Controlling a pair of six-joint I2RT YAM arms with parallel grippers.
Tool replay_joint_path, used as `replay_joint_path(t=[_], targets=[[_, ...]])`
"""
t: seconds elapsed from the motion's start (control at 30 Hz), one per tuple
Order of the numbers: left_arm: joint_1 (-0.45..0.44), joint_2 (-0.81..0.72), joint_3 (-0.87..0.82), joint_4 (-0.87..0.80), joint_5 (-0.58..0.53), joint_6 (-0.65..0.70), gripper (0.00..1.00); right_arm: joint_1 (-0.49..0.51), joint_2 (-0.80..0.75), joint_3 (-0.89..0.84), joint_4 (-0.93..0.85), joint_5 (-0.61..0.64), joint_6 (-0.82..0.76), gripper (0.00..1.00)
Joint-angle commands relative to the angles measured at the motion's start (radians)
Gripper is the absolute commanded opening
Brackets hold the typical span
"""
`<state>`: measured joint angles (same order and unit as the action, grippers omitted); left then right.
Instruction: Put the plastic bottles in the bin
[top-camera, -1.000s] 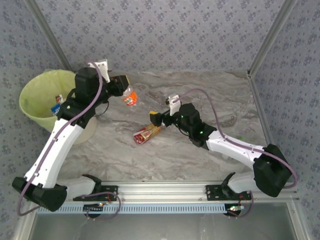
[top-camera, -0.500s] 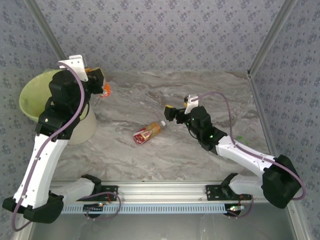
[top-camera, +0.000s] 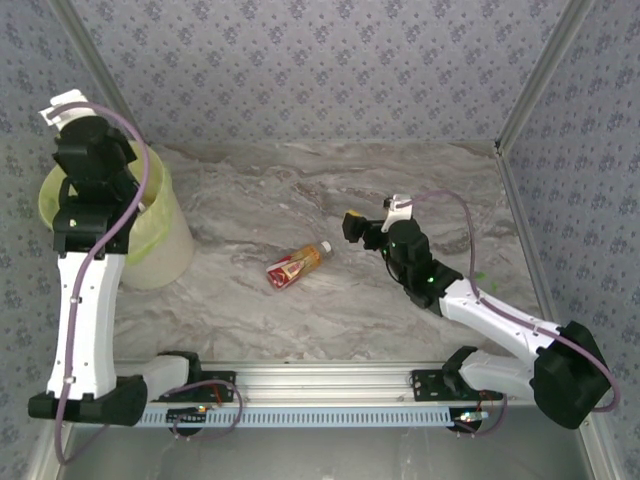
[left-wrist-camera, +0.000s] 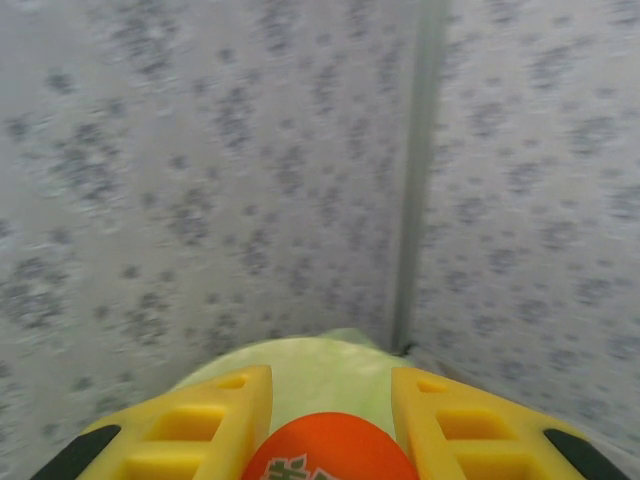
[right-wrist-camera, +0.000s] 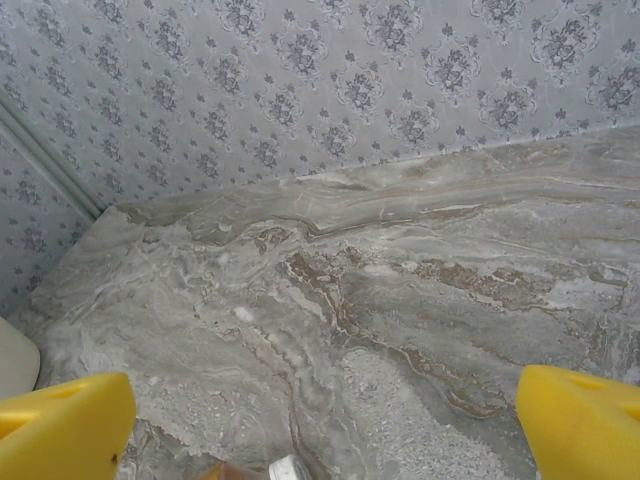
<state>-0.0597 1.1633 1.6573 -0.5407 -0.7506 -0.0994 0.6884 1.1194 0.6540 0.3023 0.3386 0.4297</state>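
Plastic bottle (left-wrist-camera: 330, 452) in left pincer (left-wrist-camera: 328, 400) now above the bin (top-camera: 170, 255)

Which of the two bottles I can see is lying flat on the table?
The red-and-orange labelled bottle, on its side on the table, untouched. The other, an orange bottle, is pinched between the left fingers over the green-lined bin.

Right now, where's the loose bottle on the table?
In the top view the bottle lies on its side at the middle of the table, between the bin and the right gripper, cap toward that gripper.
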Motion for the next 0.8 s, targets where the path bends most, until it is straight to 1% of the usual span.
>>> replay_joint_path(t=[0.0, 0.17, 0.2, 0.23, 0.27, 0.3, 0.33, 0.37, 0.4, 0.43, 0.5, 0.6, 0.67, 0.77], targets=[[0.065, 0.034, 0.031, -0.073, -0.076, -0.043, 0.0, -0.005, -0.018, -0.01, -0.011, 0.028, 0.012, 1.0], [0.14, 0.097, 0.006, -0.101, -0.101, -0.068, 0.0, -0.004, -0.018, -0.004, -0.017, 0.021, 0.012, 1.0], [0.152, 0.116, 0.006, -0.109, -0.114, -0.07, 0.03, -0.005, -0.018, -0.001, -0.017, 0.018, 0.011, 1.0], [0.159, 0.13, 0.011, -0.122, -0.127, -0.073, 0.09, -0.004, -0.017, 0.0, -0.019, 0.016, 0.01, 1.0], [0.166, 0.149, 0.018, -0.131, -0.142, -0.076, 0.28, -0.005, -0.017, 0.001, -0.021, 0.013, 0.009, 1.0], [0.171, 0.173, 0.034, -0.182, -0.154, -0.083, 0.57, -0.005, -0.017, 0.005, -0.027, 0.012, 0.009, 1.0], [0.17, 0.191, 0.054, -0.218, -0.163, -0.095, 0.75, -0.004, -0.015, 0.008, -0.033, 0.013, 0.009, 1.0], [0.171, 0.213, 0.082, -0.262, -0.165, -0.109, 0.87, -0.005, -0.014, 0.011, -0.042, 0.013, 0.009, 1.0], [0.17, 0.229, 0.107, -0.301, -0.158, -0.129, 0.95, -0.006, -0.013, 0.014, -0.05, 0.015, 0.01, 1.0], [0.164, 0.235, 0.119, -0.318, -0.141, -0.139, 0.99, -0.005, -0.013, 0.016, -0.056, 0.019, 0.015, 1.0], [0.135, 0.223, 0.113, -0.308, -0.097, -0.142, 1.0, -0.005, -0.015, 0.013, -0.057, 0.015, 0.007, 1.0], [0.047, 0.191, 0.075, -0.25, -0.076, -0.123, 0.99, -0.007, -0.013, 0.012, -0.055, 0.01, -0.002, 1.0], [-0.016, 0.176, 0.067, -0.242, -0.049, -0.122, 0.99, -0.008, -0.013, 0.01, -0.06, 0.02, 0.003, 1.0], [-0.105, 0.136, 0.017, -0.196, 0.093, -0.123, 1.0, -0.01, -0.016, 0.001, -0.062, 0.049, 0.026, 1.0]])
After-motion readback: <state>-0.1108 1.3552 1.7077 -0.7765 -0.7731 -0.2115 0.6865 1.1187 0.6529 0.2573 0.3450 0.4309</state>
